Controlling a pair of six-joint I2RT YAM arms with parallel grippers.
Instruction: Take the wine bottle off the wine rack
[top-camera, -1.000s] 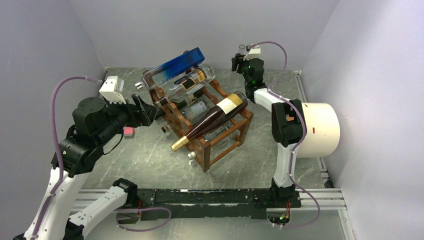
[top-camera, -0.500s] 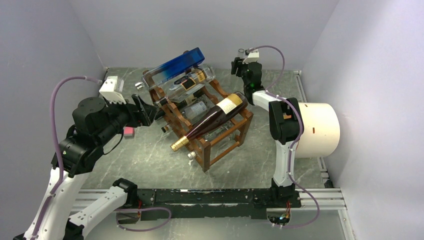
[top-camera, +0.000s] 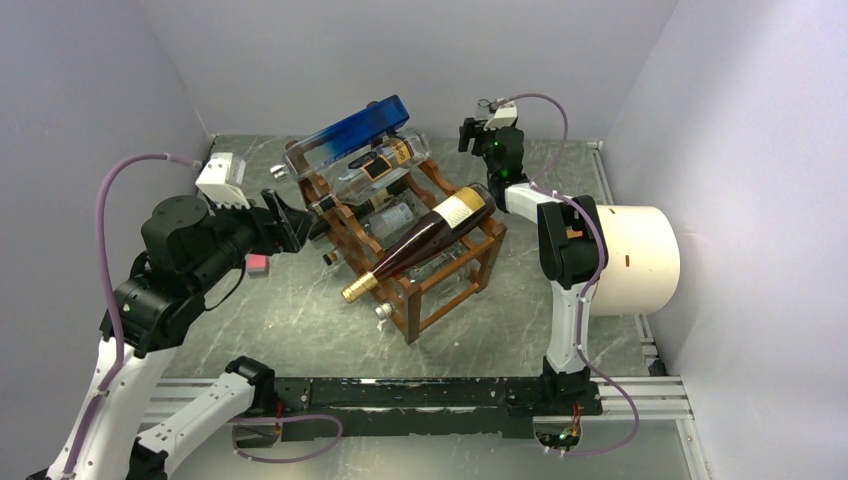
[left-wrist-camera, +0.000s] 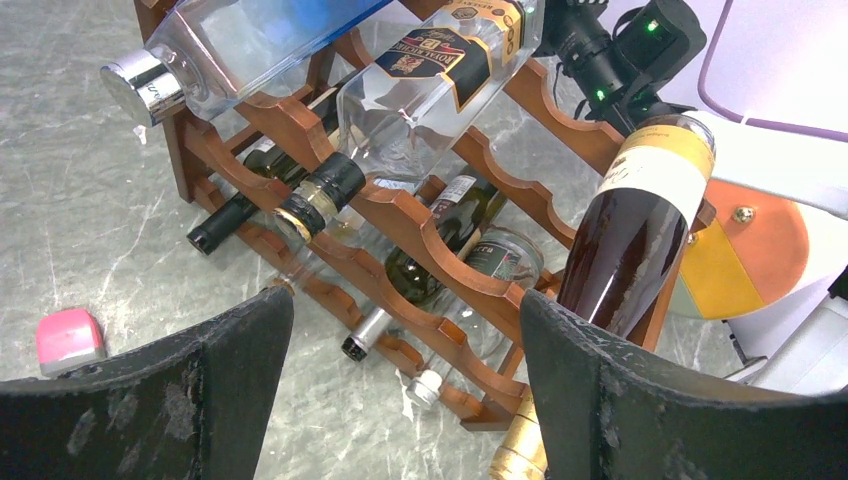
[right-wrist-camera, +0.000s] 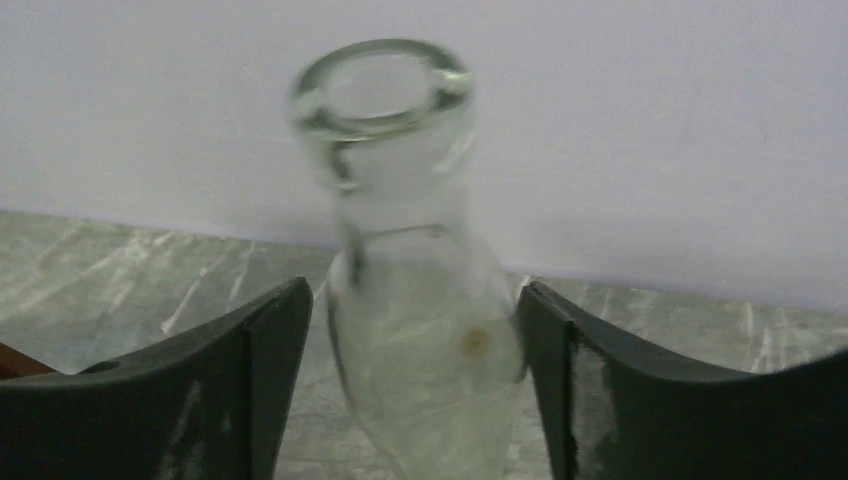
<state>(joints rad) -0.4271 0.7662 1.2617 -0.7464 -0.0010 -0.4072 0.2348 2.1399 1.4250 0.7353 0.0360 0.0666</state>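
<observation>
The clear glass bottle (right-wrist-camera: 415, 340) is off the wine rack (top-camera: 405, 302), near the back wall, between the fingers of my right end effector (right-wrist-camera: 415, 300). I cannot tell whether they pinch it or only flank it. That arm reaches far across the desk (top-camera: 290, 325). The left end effector (left-wrist-camera: 400, 310) is wide apart and empty (facing the scalloped wooden rails).
</observation>
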